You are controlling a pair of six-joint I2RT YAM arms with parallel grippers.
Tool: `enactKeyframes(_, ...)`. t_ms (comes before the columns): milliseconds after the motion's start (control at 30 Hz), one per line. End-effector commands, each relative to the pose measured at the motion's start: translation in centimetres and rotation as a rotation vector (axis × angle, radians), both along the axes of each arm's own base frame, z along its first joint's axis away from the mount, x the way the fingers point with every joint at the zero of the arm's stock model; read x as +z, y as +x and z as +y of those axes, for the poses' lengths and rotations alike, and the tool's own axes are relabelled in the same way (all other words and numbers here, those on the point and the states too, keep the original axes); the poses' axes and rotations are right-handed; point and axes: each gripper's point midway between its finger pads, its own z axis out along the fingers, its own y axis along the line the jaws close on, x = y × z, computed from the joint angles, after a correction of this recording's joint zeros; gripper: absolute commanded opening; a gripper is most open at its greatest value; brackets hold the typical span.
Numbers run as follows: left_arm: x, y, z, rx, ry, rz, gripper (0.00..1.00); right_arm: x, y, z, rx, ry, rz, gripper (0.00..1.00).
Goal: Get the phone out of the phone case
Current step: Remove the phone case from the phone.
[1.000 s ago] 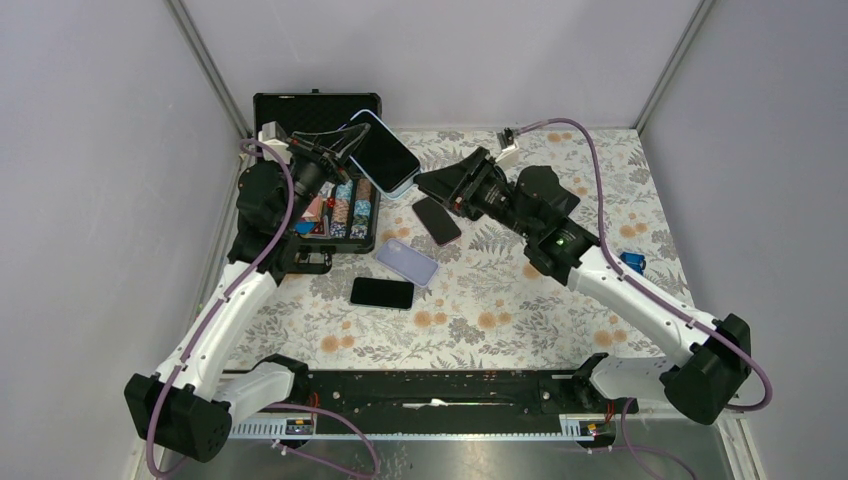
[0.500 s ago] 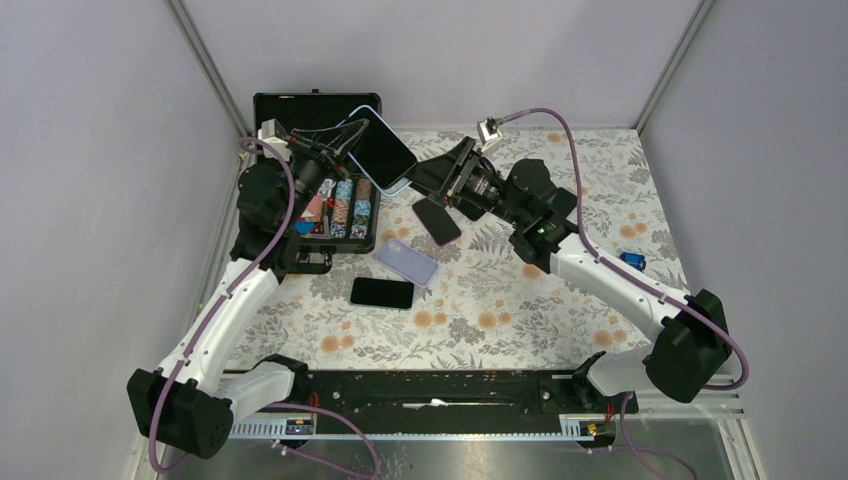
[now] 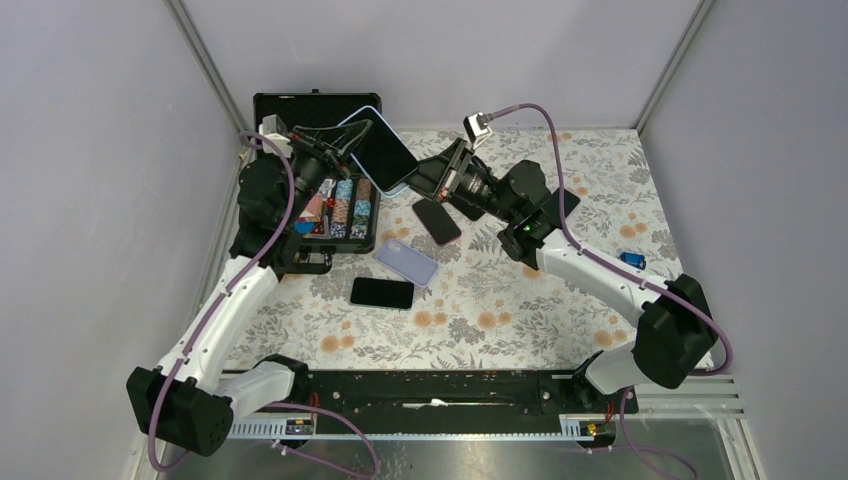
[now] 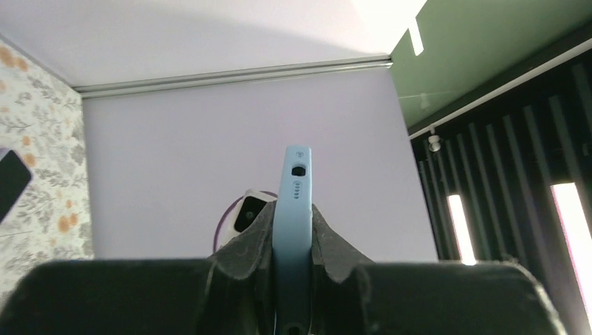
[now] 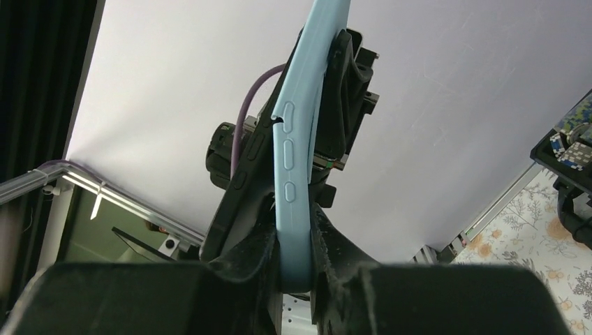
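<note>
The phone [image 3: 380, 152], screen dark, sits in a light blue phone case [image 3: 399, 189] and is held up in the air over the back left of the table. My left gripper [image 3: 337, 150] is shut on its left end; in the left wrist view the case's blue edge [image 4: 293, 202] runs up between the pads of that gripper [image 4: 292, 244]. My right gripper [image 3: 416, 184] is shut on the case's lower right corner. In the right wrist view the blue edge with its buttons [image 5: 292, 167] stands clamped in my right gripper [image 5: 294, 258].
An open black box of poker chips [image 3: 338, 208] lies under the left gripper. On the flowered cloth lie a black phone [image 3: 437, 220], a lilac case [image 3: 407, 262], another black phone [image 3: 382, 292] and a small blue item [image 3: 631, 261] at the right.
My right arm has reached left to the raised phone and its jaws have closed on the case's corner. The left gripper has kept its hold, with the phone tilted slightly.
</note>
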Motion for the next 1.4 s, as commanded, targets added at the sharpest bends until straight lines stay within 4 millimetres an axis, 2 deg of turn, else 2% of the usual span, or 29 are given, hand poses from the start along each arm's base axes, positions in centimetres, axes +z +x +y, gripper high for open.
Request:
enactKeyframes(0,4.8,-4.7,-0.5,-0.068,0.073,-0.164,0.25,1.3,-0.3,0.0,0.010,0.028,-0.029,0.00)
enactKeyframes(67,3.9,-4.7,0.1,-0.012,0.175,-0.171,0.47,2.3,-0.2,-0.5,-0.004,0.061,-0.013,0.00)
enactKeyframes(133,2.5,-4.3,0.5,0.035,0.287,-0.153,0.64,3.3,0.1,-0.8,-0.017,0.096,0.019,0.00)
enactKeyframes(200,0.8,-4.0,1.1,0.072,0.379,-0.129,0.72,4.4,0.2,-1.2,-0.025,0.122,0.034,0.00)
enactKeyframes(267,-0.2,-3.9,1.6,0.091,0.415,-0.123,0.78,4.4,0.3,-1.2,-0.026,0.110,0.049,0.00)
enactKeyframes(367,-0.3,-4.1,2.3,0.114,0.470,-0.161,0.80,3.8,0.4,-1.6,-0.037,0.136,0.056,0.00)
enactKeyframes(467,-0.5,-4.4,2.8,0.122,0.572,-0.181,0.81,2.3,0.7,-1.4,-0.030,0.117,0.085,0.00)
enactKeyframes(600,-2.4,-4.6,4.3,0.171,0.770,-0.172,0.82,1.5,0.5,-1.7,-0.032,0.117,0.094,0.00)
enactKeyframes(667,-2.7,-4.9,4.6,0.179,0.843,-0.225,0.82,0.9,0.5,-1.8,-0.038,0.105,0.098,0.00)
enactKeyframes(800,-2.0,-6.0,5.4,0.236,0.955,-0.385,0.82,-0.7,0.4,-2.1,-0.048,0.076,0.131,0.00)
enactKeyframes(900,-1.5,-6.8,4.1,0.184,1.023,-0.563,0.81,-1.9,0.2,-2.2,-0.048,0.063,0.153,0.00)
enactKeyframes(1000,-2.3,-7.4,1.6,0.050,1.086,-0.679,0.77,-3.2,0.0,-2.4,-0.049,0.046,0.184,0.00)
enactKeyframes(1100,-4.1,-7.7,-0.5,-0.028,1.210,-0.757,0.77,-4.8,0.0,-2.6,-0.065,0.008,0.238,0.00)
enactKeyframes(1233,-7.4,-8.0,-3.4,-0.157,1.377,-0.821,0.77,-6.8,0.0,-3.0,-0.094,-0.057,0.318,0.00)
enactKeyframes(1300,-8.8,-8.0,-4.2,-0.206,1.459,-0.860,0.75,-6.9,-0.2,-3.1,-0.088,-0.069,0.324,0.00)
enactKeyframes(1367,-10.1,-7.5,-4.1,-0.223,1.540,-0.868,0.74,-7.2,-0.4,-3.3,-0.090,-0.090,0.341,0.00)
